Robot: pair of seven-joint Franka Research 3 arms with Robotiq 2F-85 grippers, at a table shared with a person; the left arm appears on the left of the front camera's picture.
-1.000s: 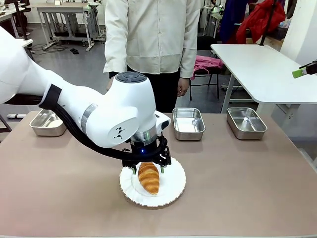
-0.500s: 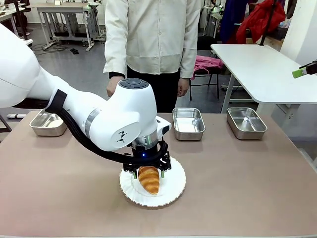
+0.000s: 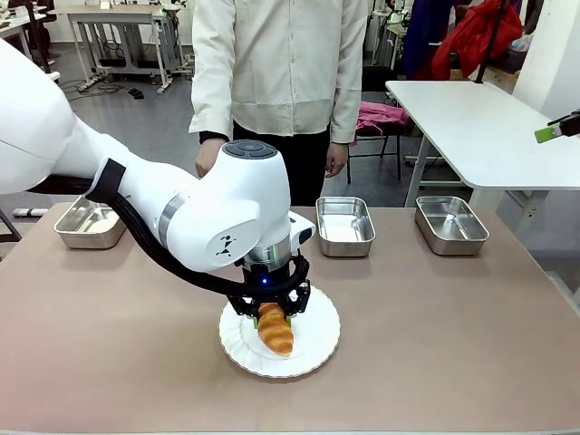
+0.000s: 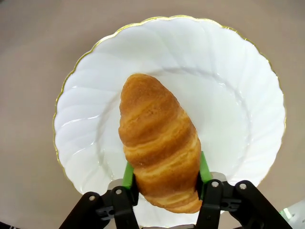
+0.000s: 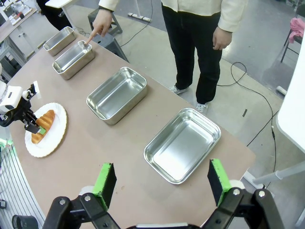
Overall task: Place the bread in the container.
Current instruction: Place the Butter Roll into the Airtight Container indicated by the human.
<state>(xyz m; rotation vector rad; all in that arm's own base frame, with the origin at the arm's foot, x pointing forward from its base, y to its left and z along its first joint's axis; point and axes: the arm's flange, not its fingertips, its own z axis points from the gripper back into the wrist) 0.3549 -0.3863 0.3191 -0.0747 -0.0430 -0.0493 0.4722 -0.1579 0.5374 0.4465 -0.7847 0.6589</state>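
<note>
A white plate [image 3: 319, 344] sits low at centre on the brown table [image 3: 453, 344]. One tray [image 3: 344, 227] lies right of centre, a second tray [image 3: 451, 225] further right. A person [image 3: 281, 63] in a cream shirt stands at top centre. Upper right holds a white table [image 3: 480, 127], red cloth [image 3: 476, 36] behind it.

Grey floor [image 3: 136, 127], white table [image 3: 471, 127] (red cloth [image 3: 476, 36] behind).

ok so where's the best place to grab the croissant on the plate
Take the bread across its width at the thick part, coming straight down, one pad on each long flank. It lies on the plate, its tapered ends would likely slip, and nothing crowds its flanks. The left hand grips it that way, somewhat toward one end.
</note>
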